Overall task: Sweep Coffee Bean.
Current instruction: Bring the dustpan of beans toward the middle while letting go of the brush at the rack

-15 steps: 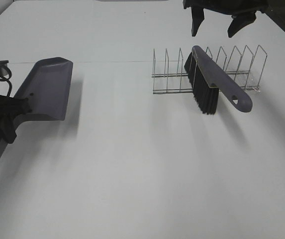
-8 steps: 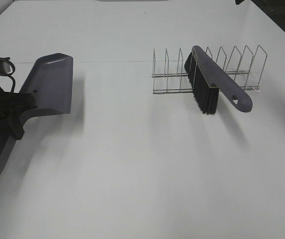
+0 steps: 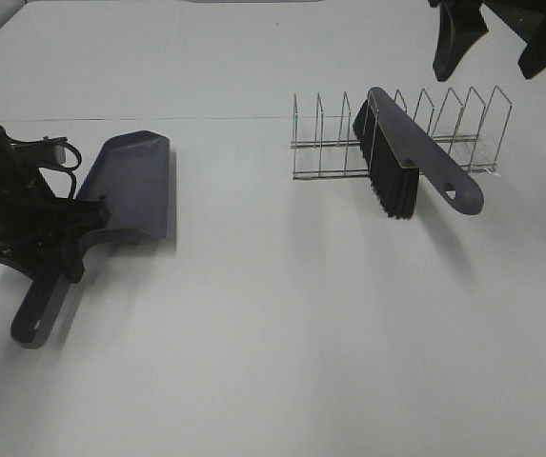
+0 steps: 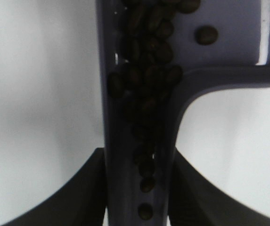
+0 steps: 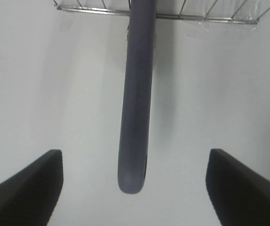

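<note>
Left end effector [image 3: 39,243] clamped on the handle of the grey dustpan [image 3: 131,186], left side of the white worktop [image 3: 273,362]. Right end effector [image 3: 487,57] at the far right, fingers apart, holding nothing. Grey brush [image 3: 401,152] sits in the wire rack [image 3: 330,143], bristles down, handle sticking out toward the near side.

Left wrist: coffee beans [image 4: 146,94] heaped in the dustpan's handle channel, running between the black fingers [image 4: 85,193]; one bean lies apart on the pan floor.

Right wrist: brush handle lies between the spread fingers [image 5: 26,188], untouched.
</note>
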Action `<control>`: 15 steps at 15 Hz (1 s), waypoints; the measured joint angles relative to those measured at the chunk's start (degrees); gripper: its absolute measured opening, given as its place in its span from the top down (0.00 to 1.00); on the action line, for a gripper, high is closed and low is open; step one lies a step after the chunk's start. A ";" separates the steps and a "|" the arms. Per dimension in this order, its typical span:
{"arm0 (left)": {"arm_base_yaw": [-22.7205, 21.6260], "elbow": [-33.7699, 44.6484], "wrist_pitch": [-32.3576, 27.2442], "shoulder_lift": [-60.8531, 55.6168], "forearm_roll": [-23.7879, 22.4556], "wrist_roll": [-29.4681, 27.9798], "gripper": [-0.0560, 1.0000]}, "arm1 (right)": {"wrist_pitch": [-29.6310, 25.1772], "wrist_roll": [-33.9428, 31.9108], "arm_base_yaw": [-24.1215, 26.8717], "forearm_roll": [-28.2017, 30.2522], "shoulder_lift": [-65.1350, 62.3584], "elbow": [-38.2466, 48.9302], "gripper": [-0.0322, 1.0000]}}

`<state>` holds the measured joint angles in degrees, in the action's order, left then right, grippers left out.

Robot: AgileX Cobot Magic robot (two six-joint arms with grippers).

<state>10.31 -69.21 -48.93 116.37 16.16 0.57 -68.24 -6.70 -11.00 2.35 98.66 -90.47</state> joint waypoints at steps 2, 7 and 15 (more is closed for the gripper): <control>0.00 -1.15 1.38 2.12 0.06 -0.57 0.64 | 4.13 0.00 0.00 0.00 -4.64 8.94 0.22; 0.00 -1.55 5.10 2.81 0.06 0.00 0.64 | 13.98 -0.29 0.00 0.00 -13.69 24.87 0.22; 0.00 -1.55 7.45 2.81 0.00 0.11 0.64 | 14.84 -0.80 0.00 0.00 -14.90 26.13 0.22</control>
<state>10.31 -70.76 -41.48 119.18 16.16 0.69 -53.40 -7.51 -11.00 2.35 83.77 -64.34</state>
